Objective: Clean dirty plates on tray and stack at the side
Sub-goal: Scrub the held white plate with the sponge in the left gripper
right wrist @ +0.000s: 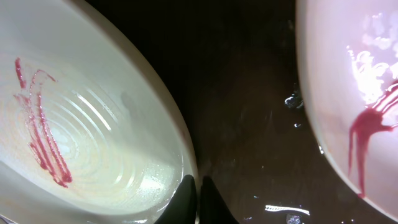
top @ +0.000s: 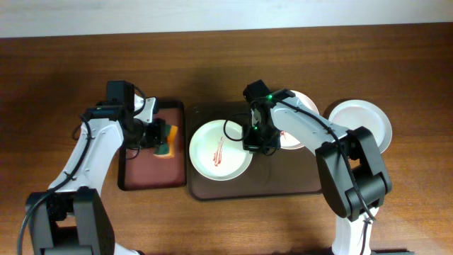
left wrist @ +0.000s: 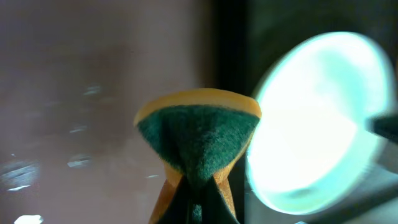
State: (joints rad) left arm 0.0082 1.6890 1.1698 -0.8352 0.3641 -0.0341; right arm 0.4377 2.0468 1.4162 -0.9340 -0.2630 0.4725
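A pale greenish-white plate (top: 219, 150) with red streaks lies on the left part of the dark brown tray (top: 248, 185). My right gripper (top: 253, 142) is shut on this plate's right rim; the right wrist view shows the fingers (right wrist: 198, 200) pinching the rim of the plate (right wrist: 81, 124). A second plate with red streaks (top: 301, 106) lies on the tray's right part, partly under my right arm, and shows in the right wrist view (right wrist: 354, 93). A white plate (top: 362, 122) lies on the table right of the tray. My left gripper (top: 157, 134) is shut on a sponge.
A green and yellow sponge (top: 165, 142) hangs in my left gripper (left wrist: 198, 202) over a smaller black-rimmed reddish-brown tray (top: 148, 173) left of the big tray. In the left wrist view the sponge (left wrist: 199, 134) is folded, with the streaked plate (left wrist: 317, 118) to its right.
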